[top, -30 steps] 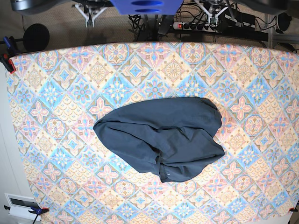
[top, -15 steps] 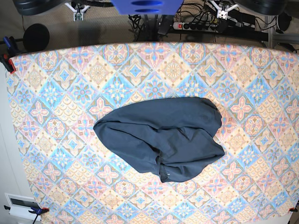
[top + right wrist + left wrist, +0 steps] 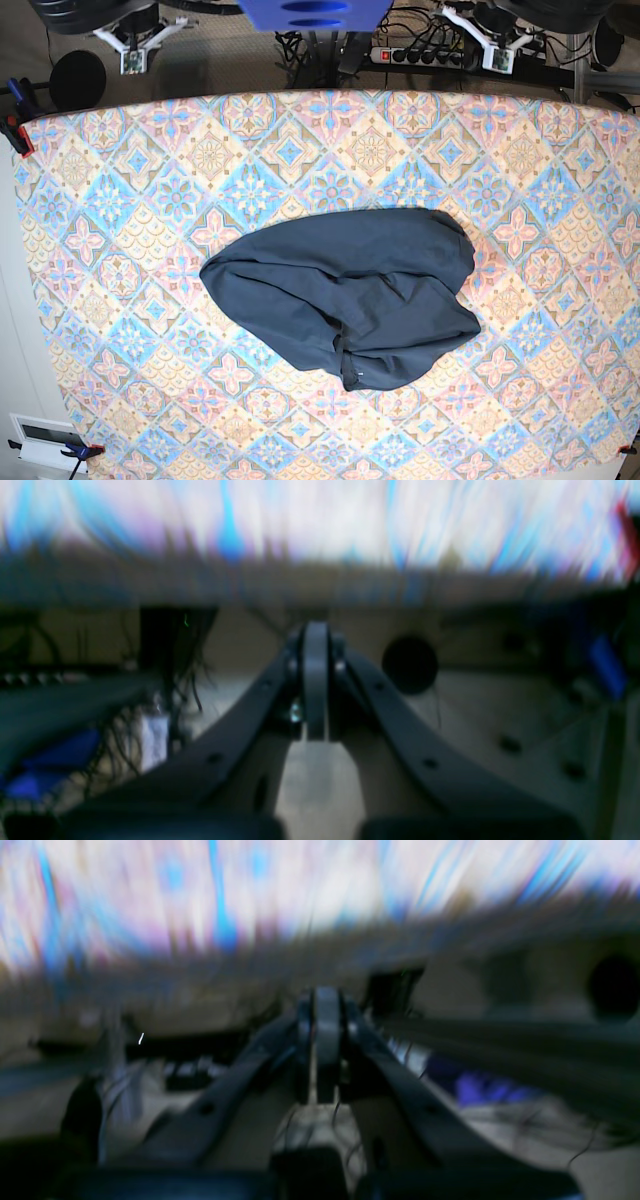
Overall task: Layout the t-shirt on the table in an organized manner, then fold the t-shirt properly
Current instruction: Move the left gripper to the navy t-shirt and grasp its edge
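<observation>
Both wrist views are motion-blurred, smearing the table (image 3: 150, 900) pattern.

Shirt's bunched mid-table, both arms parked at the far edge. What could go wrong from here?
1. The t-shirt lies crumpled, layers overlapping; a blind pinch may grab several layers and drag the heap rather than spread it.
2. No sleeve or hem shows clearly, so corner picks are guesswork.
3. The left gripper and right gripper are shut; both wrist views are blurred, so aiming is unreliable.

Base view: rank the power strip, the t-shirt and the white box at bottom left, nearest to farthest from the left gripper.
From the left gripper, at the view's top right:
1. power strip, just beside it, along the top edge.
2. t-shirt, centre of the table.
3. white box, bottom-left corner.
</observation>
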Motion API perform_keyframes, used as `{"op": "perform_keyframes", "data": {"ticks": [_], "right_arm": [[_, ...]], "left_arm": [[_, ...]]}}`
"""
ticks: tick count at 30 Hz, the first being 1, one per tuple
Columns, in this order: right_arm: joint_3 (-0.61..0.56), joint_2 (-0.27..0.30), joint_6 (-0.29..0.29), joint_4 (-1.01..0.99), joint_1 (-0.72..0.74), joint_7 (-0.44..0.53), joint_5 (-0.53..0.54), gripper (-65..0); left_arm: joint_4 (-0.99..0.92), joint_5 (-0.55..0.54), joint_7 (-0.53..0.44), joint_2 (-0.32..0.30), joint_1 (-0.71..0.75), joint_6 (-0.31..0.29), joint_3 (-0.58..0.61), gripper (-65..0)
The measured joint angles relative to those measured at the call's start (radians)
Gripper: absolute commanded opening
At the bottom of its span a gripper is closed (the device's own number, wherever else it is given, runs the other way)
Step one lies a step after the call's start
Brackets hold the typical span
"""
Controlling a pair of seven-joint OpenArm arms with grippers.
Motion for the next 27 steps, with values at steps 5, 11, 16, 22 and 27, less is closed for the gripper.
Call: {"op": "perform_keyframes", "data": {"ticks": [5,11,16,22,27], "right_arm": [[-0.102,-0.003,-0.011,0.011,-0.013,-0.087,0.0,-65.0],[-0.243,-0.001,-0.01,0.024,0.1,-0.083,-0.003,-64.8],[-0.336,-0.003,0.0,0.023,0.212,-0.246,0.001,-62.5],[-0.418,-0.001,-0.01,0.026,0.346,-0.326,-0.003,-56.8],[-0.46,0.0,-0.006,0.025,0.398,-0.375,-0.003,-55.1]], "left_arm": [[0.06,-0.081,0.09,-0.029,-0.106,0.002,-0.03,-64.9],[0.059,-0.202,0.305,-0.027,-0.318,0.013,-0.114,-64.8],[0.06,-0.281,0.521,-0.016,-0.537,0.001,-0.163,-60.5],[0.04,-0.274,0.683,0.039,-0.781,0.001,-0.168,-36.7],[-0.092,-0.244,0.752,0.073,-0.909,0.007,-0.147,-24.3]]}}
